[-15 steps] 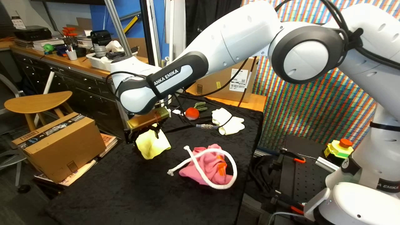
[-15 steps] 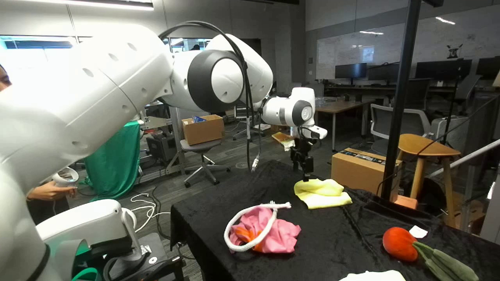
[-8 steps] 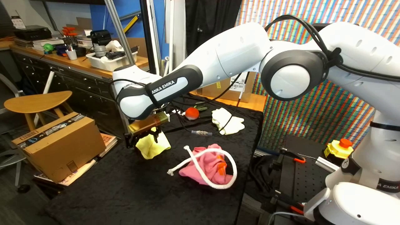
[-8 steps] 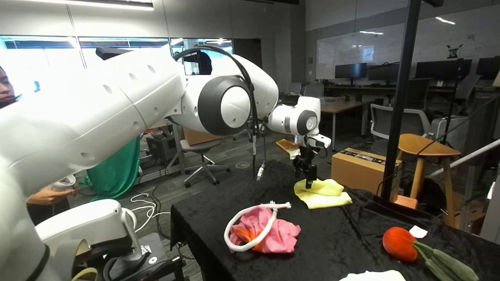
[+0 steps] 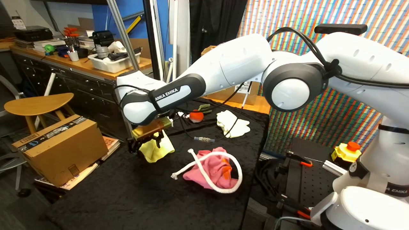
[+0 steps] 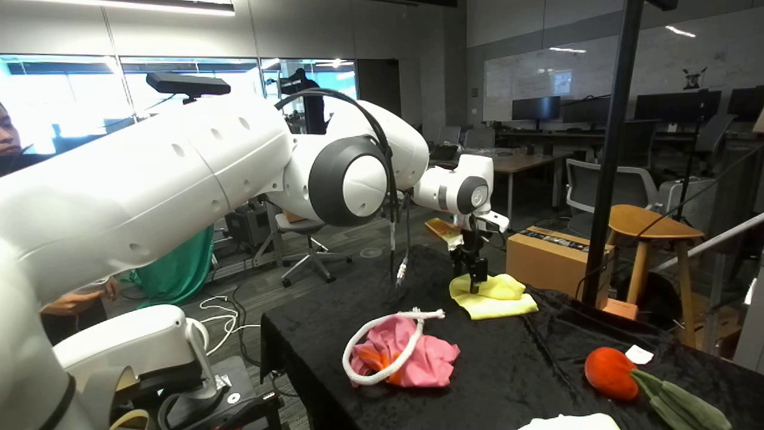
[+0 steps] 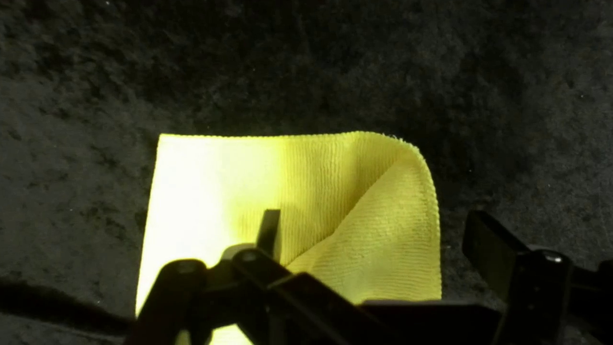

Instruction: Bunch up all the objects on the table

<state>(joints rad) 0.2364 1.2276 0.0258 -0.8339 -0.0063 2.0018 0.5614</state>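
A folded yellow cloth (image 5: 161,150) lies on the black-covered table (image 5: 134,195); it also shows in an exterior view (image 6: 501,306) and fills the middle of the wrist view (image 7: 316,172). My gripper (image 7: 376,232) is open and empty, low over this cloth. Its left finger is over the cloth and its right finger is beyond the cloth's edge. Whether the fingertips touch is unclear. A pink and orange cloth (image 5: 207,172) lies bunched with a looped white rope (image 5: 239,169) on top. A red toy with green leaves (image 6: 612,373) and a whitish cloth (image 5: 235,125) lie apart.
A cable with a connector (image 5: 204,139) hangs from the arm above the table. A small white scrap (image 6: 639,355) lies by the red toy. A cardboard box (image 5: 64,153) stands beside the table, and a black pole (image 6: 606,161) rises near its edge.
The arm and gripper have moved down over the yellow cloth, and the hanging cable has swung slightly. The gripper has stayed open. The objects on the table have not moved.
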